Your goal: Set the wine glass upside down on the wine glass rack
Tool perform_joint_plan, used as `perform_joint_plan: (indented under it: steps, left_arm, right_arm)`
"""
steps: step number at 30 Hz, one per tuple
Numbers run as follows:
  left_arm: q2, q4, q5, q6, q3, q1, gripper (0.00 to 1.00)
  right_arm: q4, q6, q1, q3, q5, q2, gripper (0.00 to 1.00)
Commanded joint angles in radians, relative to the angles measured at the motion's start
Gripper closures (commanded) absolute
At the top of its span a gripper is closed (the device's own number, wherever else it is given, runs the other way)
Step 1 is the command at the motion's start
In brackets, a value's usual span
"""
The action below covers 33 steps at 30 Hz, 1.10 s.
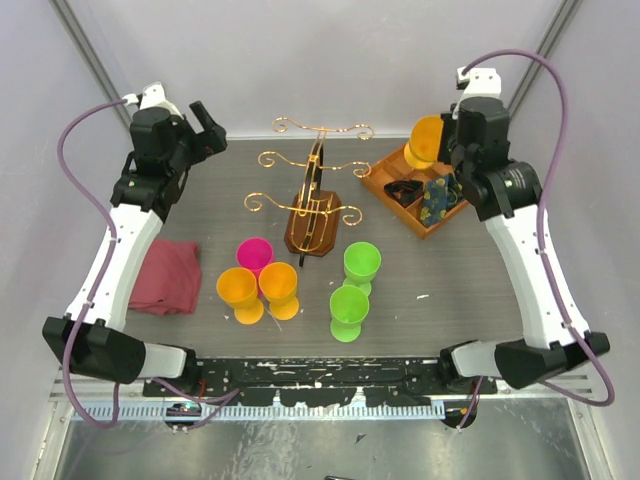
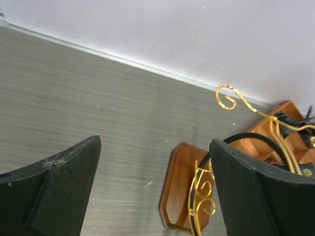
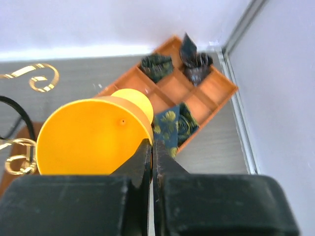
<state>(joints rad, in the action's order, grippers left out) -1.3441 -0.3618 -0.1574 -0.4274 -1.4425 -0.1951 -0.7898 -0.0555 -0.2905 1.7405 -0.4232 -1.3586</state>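
The wine glass rack (image 1: 312, 205) stands mid-table, at about 8 o'clock from the orange wine glass (image 1: 425, 142), which hangs tilted over the orange compartment tray (image 3: 221, 89), not yet upside down. The right gripper (image 3: 151, 146) is pinched tight on the glass's rim, so its nearest gold scrolls lie at 9 o'clock. The left gripper (image 2: 153, 145), at the rack's 10 o'clock, gapes empty.

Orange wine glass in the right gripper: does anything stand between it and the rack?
Nothing visible does. The orange wine glass, pinched at its rim by the right gripper, is held up near the orange tray; only open air lies between it and the rack.
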Motion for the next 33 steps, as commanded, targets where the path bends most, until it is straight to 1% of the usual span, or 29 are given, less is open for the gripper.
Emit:
perform_joint_plan:
  steps: [1,3,4,7,9,12,13,17,20,25,30,33]
  left_arm:
    - [-0.033,-0.018,0.087,-0.062,-0.115,-0.006,0.02]
    - [-0.055,-0.071,0.092,-0.105,-0.182,-0.026,0.02]
    - [-0.068,-0.100,0.098,-0.128,-0.221,-0.038,0.02]
    - [-0.091,-0.126,0.130,-0.254,-0.292,-0.064,0.02]
    - [-0.085,-0.090,0.144,-0.387,-0.289,-0.071,0.02]
    - [-0.064,0.005,0.157,-0.571,-0.257,-0.086,0.02]
    - [-0.060,0.026,0.157,-0.639,-0.251,-0.089,0.02]
    - [-0.037,0.129,0.192,-0.831,-0.202,-0.090,0.02]
    - [-0.023,0.190,0.217,-0.957,-0.140,-0.091,0.02]
    - [-0.011,0.291,0.252,-1.096,-0.034,-0.092,0.02]
    - [-0.010,0.319,0.246,-1.138,0.012,-0.099,0.00]
    - [0.001,0.364,0.221,-1.169,0.053,-0.100,0.04]
  right_arm:
    - [0.340,0.081,-0.001,-0.040,0.112,0.116,0.99]
    - [0.489,0.094,-0.001,-0.091,0.189,0.140,0.99]
    - [0.553,0.094,-0.002,-0.108,0.252,0.143,0.99]
    - [0.726,0.124,-0.043,-0.148,0.327,0.123,0.99]
    - [0.866,0.163,-0.092,-0.193,0.335,0.110,0.99]
    - [1.070,0.212,-0.154,-0.253,0.334,0.072,0.99]
    - [1.110,0.216,-0.171,-0.255,0.338,0.053,0.99]
    - [1.234,0.209,-0.235,-0.261,0.370,-0.003,0.99]
    - [1.301,0.206,-0.287,-0.272,0.384,-0.029,0.99]
    - [1.306,0.213,-0.365,-0.257,0.432,-0.070,0.99]
    - [1.317,0.226,-0.417,-0.253,0.421,-0.108,0.99]
    - [1.302,0.244,-0.444,-0.247,0.404,-0.119,0.99]
